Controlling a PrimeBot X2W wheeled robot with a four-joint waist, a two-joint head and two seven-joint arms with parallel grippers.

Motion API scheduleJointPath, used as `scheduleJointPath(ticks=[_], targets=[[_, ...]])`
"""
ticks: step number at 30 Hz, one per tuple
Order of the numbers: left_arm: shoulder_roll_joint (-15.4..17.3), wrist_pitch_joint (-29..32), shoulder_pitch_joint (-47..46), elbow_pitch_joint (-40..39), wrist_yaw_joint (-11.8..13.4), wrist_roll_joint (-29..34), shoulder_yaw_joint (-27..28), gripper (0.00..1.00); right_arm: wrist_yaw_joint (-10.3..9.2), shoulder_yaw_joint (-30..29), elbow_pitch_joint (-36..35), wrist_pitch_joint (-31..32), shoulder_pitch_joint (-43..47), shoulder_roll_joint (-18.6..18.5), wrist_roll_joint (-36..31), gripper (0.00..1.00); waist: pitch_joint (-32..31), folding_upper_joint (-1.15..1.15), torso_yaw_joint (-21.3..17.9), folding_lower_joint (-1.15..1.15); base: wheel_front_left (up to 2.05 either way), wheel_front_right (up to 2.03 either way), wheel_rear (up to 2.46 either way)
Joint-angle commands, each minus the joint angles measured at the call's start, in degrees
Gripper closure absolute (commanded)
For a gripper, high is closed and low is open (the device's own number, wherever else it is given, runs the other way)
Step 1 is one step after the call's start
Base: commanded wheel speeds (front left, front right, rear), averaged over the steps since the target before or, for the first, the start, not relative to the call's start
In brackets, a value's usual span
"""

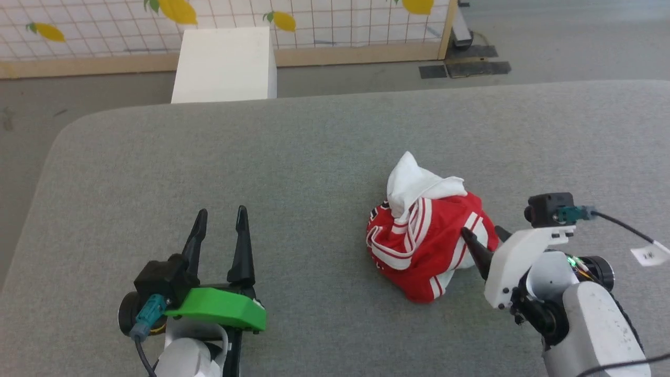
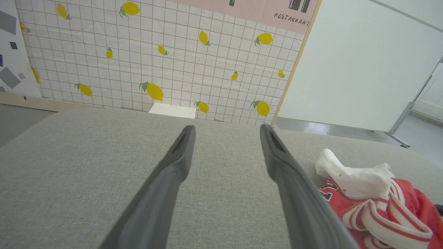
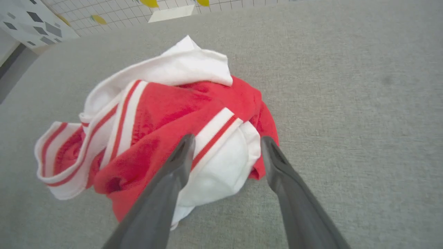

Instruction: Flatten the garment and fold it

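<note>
The garment [image 1: 426, 235] lies crumpled in a heap on the grey fabric surface [image 1: 314, 146], red with striped trim and a white inside peak sticking up. My right gripper [image 1: 481, 230] is open at the heap's right edge. In the right wrist view its fingertips [image 3: 188, 138] straddle a white fold with striped trim on the garment [image 3: 166, 114], gripper [image 3: 227, 137] holding nothing. My left gripper [image 1: 221, 210] stands open well to the left of the heap, over bare surface. In the left wrist view the gripper [image 2: 226, 127] is empty, with the garment [image 2: 373, 204] at lower right.
A white box [image 1: 225, 63] stands on the floor beyond the surface's far edge, in front of a tiled lemon-print wall [image 1: 104, 26]. The surface's rounded left corner [image 1: 68, 136] is at the far edge, well away from my left arm. A cable with a white tag [image 1: 649, 255] hangs off my right wrist.
</note>
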Motion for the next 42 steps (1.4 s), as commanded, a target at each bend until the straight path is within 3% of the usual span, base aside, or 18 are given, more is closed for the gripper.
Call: scheduleJointPath(ticks=[1,2,3,4,5,10,15,20,23,26,27,28,29,32,37,42], targets=[[-0.2,-0.2,0.1,-0.2,-0.4,0.6,0.4,0.0,-0.09,0.0,0.8,1.7,-1.4,0.0,1.1,0.0,1.5,0.0,1.3,0.0,0.0,0.0,0.0],[-0.3,-0.2,0.1,-0.2,-0.5,0.5,0.6,0.0,-0.09,0.3,1.4,3.1,-1.9,0.0,1.3,0.4,1.7,0.0,1.4,0.0,0.0,0.0,0.0],[-0.4,-0.2,-0.1,0.0,-0.6,0.6,0.8,0.0,-0.09,0.5,1.8,4.4,-2.4,0.0,1.7,0.61,1.8,0.0,1.5,0.0,0.0,0.0,0.0],[-0.4,-0.2,-0.2,0.0,-0.7,0.7,0.9,0.0,-0.09,0.7,1.8,5.1,-2.8,0.0,2.2,0.98,1.9,0.0,1.6,0.0,0.0,0.0,0.0],[-0.5,-0.2,-0.2,0.1,-0.8,0.7,1.1,0.0,-0.09,0.6,1.7,5.4,-3.0,0.0,2.9,1.0,2.0,0.0,1.6,0.0,0.0,0.0,0.0],[-0.5,-0.2,-0.3,0.4,-0.8,0.2,1.4,0.0,-0.09,1.1,-0.5,4.7,-2.0,0.0,5.6,1.0,1.5,0.0,0.8,0.0,0.0,0.0,0.0],[-0.5,-0.2,-0.2,0.5,-0.4,-0.8,1.4,0.0,-0.09,-1.7,-5.8,-2.0,0.3,-1.2,4.5,1.0,0.7,0.0,-0.5,0.0,0.0,0.0,0.0],[-0.5,-0.2,0.0,0.2,-0.2,-1.1,1.3,0.0,-0.09,-12.0,-10.5,-6.6,5.1,-1.0,-2.0,1.0,0.4,0.0,-1.4,0.0,0.0,0.0,0.0],[-0.5,-0.2,0.0,0.0,-0.1,-1.2,1.3,0.0,-0.09,-18.8,-12.0,-4.3,9.0,-0.3,-5.3,1.0,0.5,0.0,-1.8,0.0,0.0,0.0,0.0],[-0.5,-0.2,0.0,0.1,-0.1,-1.3,1.3,0.0,-0.09,-24.5,-10.7,1.9,12.7,0.0,-7.0,1.0,0.6,0.0,-2.0,0.0,0.0,0.0,0.0],[-0.5,-0.2,0.0,0.1,-0.1,-1.4,1.3,0.0,-0.09,-25.2,-10.2,3.5,13.5,0.0,-6.9,0.66,0.6,0.0,-2.0,0.0,0.0,0.0,0.0],[-0.5,-0.2,0.0,0.1,-0.1,-1.5,1.2,0.0,-0.09,-26.3,-10.2,4.1,13.8,0.0,-6.3,0.46,0.6,0.0,-2.1,0.0,0.0,0.0,0.0],[-0.5,-0.2,-0.1,0.1,-0.1,-1.5,1.2,0.0,-0.09,-26.9,-10.5,3.8,13.7,0.0,-5.9,0.0,0.6,0.0,-2.1,0.0,0.0,0.0,0.0],[-0.6,-0.2,-0.2,0.2,0.0,-1.6,1.3,0.0,-0.09,-26.6,-12.9,0.4,12.1,0.0,-3.3,0.0,0.7,0.0,-2.1,0.0,0.0,0.0,0.0],[-0.6,-0.2,-0.4,0.2,0.0,-1.8,1.3,0.0,-0.09,-18.0,-17.5,-3.9,7.7,0.0,-2.6,0.0,0.7,0.0,-2.0,0.0,0.0,0.0,0.0],[-0.6,-0.2,-1.2,0.4,-0.2,-2.1,-0.1,0.0,-0.09,-14.1,-12.3,-2.2,0.5,0.0,-3.8,0.0,1.6,0.0,-0.7,0.0,0.0,0.0,0.0]])
